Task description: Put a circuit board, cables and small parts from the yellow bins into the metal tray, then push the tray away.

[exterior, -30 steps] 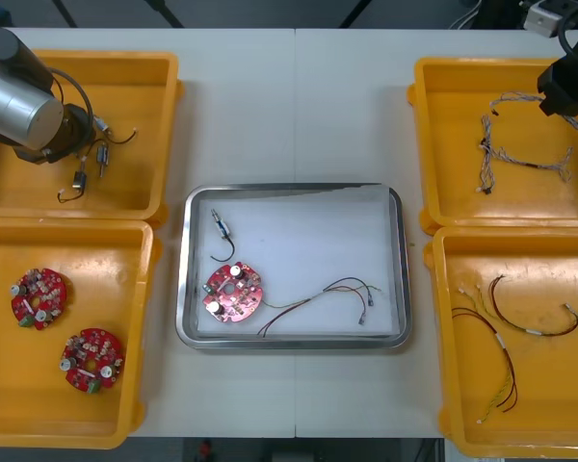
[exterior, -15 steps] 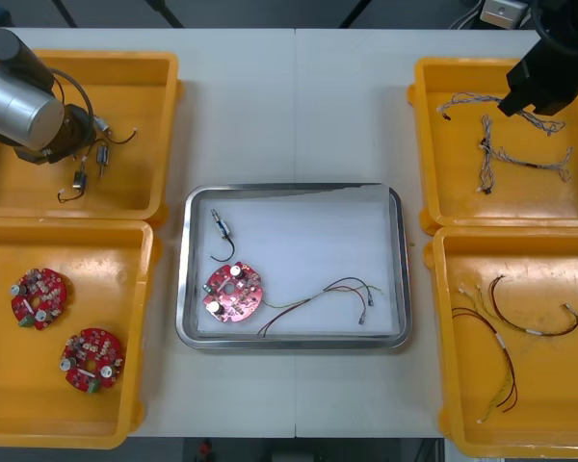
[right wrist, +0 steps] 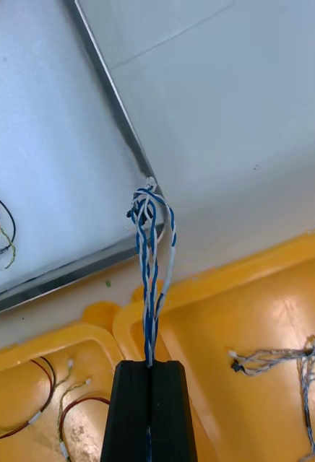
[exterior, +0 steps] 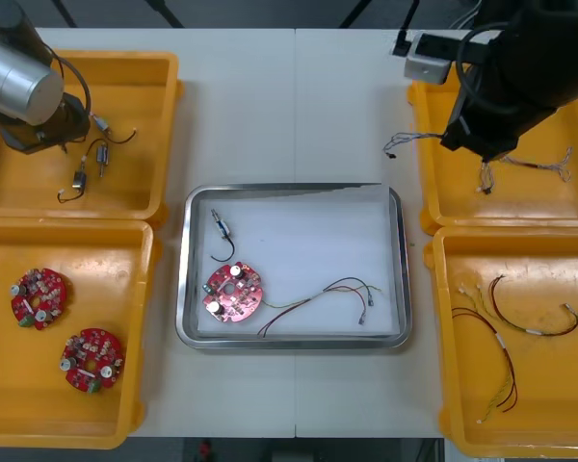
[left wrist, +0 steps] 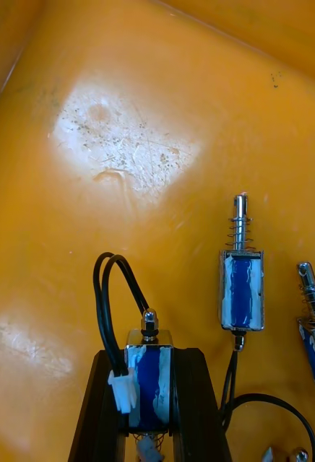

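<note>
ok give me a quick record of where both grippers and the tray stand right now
left gripper: shut on a small metal part in the far left yellow bin
right gripper: shut on the blue and white cable, over the table near the metal tray
tray contents: circuit board, red and yellow cable, another metal part

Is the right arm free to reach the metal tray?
Probably yes: the right gripper, shut on a twisted blue and white cable, hangs unobstructed near the tray corner. The left gripper holds a small metal part.
</note>
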Controlling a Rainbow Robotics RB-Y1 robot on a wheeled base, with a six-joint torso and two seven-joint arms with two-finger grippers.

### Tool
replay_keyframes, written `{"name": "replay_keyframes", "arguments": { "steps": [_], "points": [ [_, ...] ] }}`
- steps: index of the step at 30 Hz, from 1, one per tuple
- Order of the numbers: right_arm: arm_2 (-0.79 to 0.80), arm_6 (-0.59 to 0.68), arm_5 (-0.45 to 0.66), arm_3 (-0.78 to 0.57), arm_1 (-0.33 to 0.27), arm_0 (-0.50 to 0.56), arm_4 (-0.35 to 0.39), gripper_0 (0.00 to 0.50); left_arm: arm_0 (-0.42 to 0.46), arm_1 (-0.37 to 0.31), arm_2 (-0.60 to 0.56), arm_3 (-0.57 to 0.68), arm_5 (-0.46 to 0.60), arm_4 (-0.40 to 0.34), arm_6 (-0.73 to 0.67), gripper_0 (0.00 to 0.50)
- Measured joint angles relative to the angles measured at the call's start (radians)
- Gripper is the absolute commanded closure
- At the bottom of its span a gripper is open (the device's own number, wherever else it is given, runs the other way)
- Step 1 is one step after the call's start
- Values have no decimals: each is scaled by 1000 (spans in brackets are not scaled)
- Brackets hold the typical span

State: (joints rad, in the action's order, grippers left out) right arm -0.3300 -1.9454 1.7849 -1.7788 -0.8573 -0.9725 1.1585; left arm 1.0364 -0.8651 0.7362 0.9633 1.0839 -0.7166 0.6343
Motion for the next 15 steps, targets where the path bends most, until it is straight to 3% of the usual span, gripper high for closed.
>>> {"name": "replay_keyframes", "arguments": {
  "steps": [15],
  "points": [
    [-294, -51, -208, -31, 71, 3, -42, 500, 2, -7, -121, 126, 191, -4, 9, 500]
  ]
}}
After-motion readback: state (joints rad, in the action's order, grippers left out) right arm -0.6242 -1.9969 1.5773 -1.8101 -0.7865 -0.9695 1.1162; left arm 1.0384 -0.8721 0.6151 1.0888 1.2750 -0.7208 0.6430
